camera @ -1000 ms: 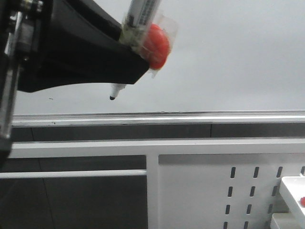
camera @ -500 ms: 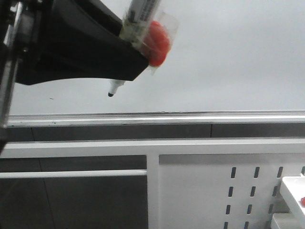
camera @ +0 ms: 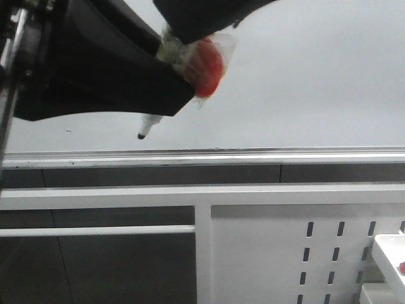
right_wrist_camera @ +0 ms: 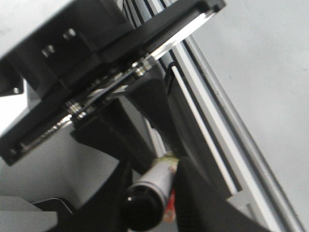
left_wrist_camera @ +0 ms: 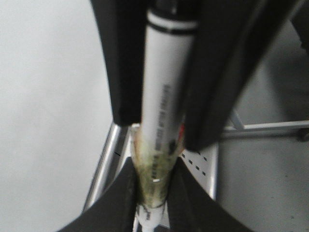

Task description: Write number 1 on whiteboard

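- Covering the marker's [camera: 146, 126] upper barrel now: right gripper [camera: 199, 16] has come in from top of front view, where half a second ago the barrel was exposed.
- Marker tip sits slightly lower and further left than before, just above the silver rail [camera: 253, 155], close to the whiteboard [camera: 304, 82]; contact can't be judged.
- Left gripper [left_wrist_camera: 153, 191] clamped on the taped lower barrel, fingers [left_wrist_camera: 120, 198] snug either side.
- Right gripper fingers [right_wrist_camera: 193, 193] flank the cap end; grip or gap unclear.
- No number 1 stroke visible on the board.
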Robot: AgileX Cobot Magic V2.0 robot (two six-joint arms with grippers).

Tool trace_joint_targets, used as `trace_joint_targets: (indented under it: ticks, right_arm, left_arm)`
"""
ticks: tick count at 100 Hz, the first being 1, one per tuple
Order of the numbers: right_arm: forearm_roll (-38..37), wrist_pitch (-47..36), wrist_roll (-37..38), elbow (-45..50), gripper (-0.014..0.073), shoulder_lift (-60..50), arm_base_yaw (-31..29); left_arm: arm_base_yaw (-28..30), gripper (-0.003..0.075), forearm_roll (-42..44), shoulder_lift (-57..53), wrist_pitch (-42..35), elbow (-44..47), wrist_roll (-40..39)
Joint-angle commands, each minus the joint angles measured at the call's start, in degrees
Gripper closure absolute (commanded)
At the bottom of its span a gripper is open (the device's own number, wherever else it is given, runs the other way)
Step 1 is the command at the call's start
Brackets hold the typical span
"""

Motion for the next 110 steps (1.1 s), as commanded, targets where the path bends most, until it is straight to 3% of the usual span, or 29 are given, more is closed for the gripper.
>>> trace_joint_targets:
  ticks: [1,4,21,33,40,55,62,73,85,110]
  right_arm:
    - [1.80,-3.93,-0.08,-2.02,0.0629,-0.57,-0.07]
    - [1.80,-3.69,-0.08,-2.02,0.0669,-0.57,-0.07]
    - [1.81,-3.58,-0.08,-2.02,0.0669,-0.57,-0.07]
    - [1.70,-3.77,-0.08,-2.02,0.0663,-0.57,-0.07]
    - [0.31,-3.55,-0.08,-1.86,0.0662,-1.46,-0.07]
    - [-5.28,-3.68,-0.08,-1.03,0.0662,-5.03,-0.18]
    - [-7.31,-4.42,-0.08,-0.26,0.0662,-7.41,-0.18]
    - [-8.79,-5.90,-0.08,2.08,0.0661,-12.38,-1.46]
    - [-9.40,-10.16,-0.08,6.44,0.0661,-17.95,-5.34]
    - [-9.81,-36.27,-0.08,18.07,0.0664,-23.17,-16.72]
  left_arm:
    - [-0.41,0.0740,0.30,-1.03,-4.43,-1.89,0.36]
    - [-0.41,0.0740,0.30,-1.03,-4.43,-1.89,0.36]
    - [-0.41,0.0740,-0.01,-1.03,-4.43,-1.89,0.36]
    - [-0.41,0.0715,-6.34,-1.28,-4.56,-1.89,0.36]
    - [-0.41,0.0608,-10.53,-2.22,-4.56,-1.89,0.36]
    - [-0.41,0.0223,-18.73,-6.29,-4.12,-1.89,0.36]
    - [-0.41,0.0146,-21.26,-9.56,-2.69,-1.89,0.36]
    - [-0.41,0.0210,-24.43,-16.16,-1.01,-1.89,0.36]
    - [-0.17,0.0393,-26.56,-25.15,-1.28,-1.14,0.36]
    - [7.03,0.0649,-26.75,-43.34,-3.07,3.89,0.36]
